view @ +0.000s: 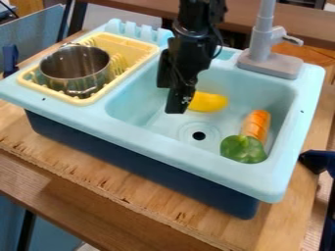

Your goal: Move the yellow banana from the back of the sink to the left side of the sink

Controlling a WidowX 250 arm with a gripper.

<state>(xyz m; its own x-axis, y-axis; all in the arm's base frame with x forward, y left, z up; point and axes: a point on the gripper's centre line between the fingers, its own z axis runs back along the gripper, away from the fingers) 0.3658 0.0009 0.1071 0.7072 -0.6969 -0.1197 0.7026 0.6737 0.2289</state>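
The black gripper [169, 100] hangs over the left part of the light-blue sink basin [137, 105], open, with one fingertip higher and farther back than the other. Right beside its nearer finger lies a yellow toy food item [208, 102], its left end partly hidden by that finger; whether they touch I cannot tell. An orange carrot [256, 124] lies at the right side of the basin. Against the carrot's near end sits a green pepper [243, 149]. The dark drain hole [198, 136] is between the gripper and the pepper.
A metal pot [76, 68] stands in the yellow drying rack [145, 50] at the left of the sink. The grey faucet [262, 51] rises at the back right. Raised basin walls surround the food items. The sink unit rests on a wooden table [190, 223].
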